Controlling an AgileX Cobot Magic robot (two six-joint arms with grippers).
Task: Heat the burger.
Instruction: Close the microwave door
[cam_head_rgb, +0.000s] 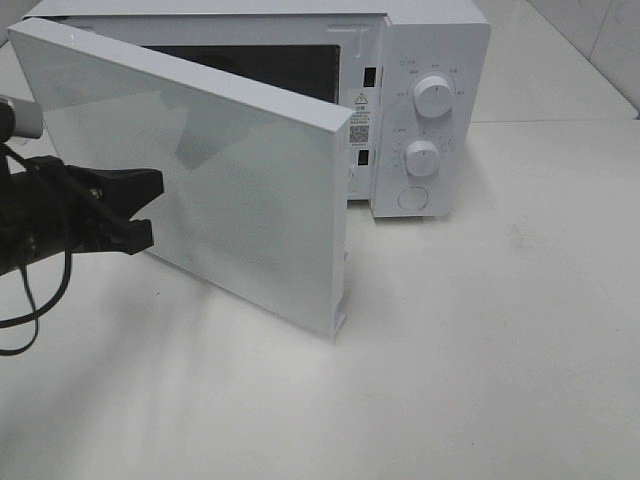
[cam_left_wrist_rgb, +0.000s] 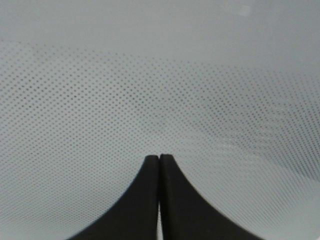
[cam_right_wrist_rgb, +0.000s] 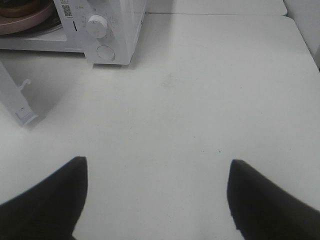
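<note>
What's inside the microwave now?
A pink plate sits in the microwave, something brown on it, likely the burger, mostly cropped. From above, the open door hides the cavity.

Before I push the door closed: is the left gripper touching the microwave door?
Cannot tell. The left wrist view shows the shut left gripper close to the microwave door, but no view shows contact or gap.

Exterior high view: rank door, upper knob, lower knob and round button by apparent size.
1. door, by far the largest.
2. upper knob and lower knob: they look alike, so not ranked.
3. button, slightly smaller than either knob, though close.
</note>
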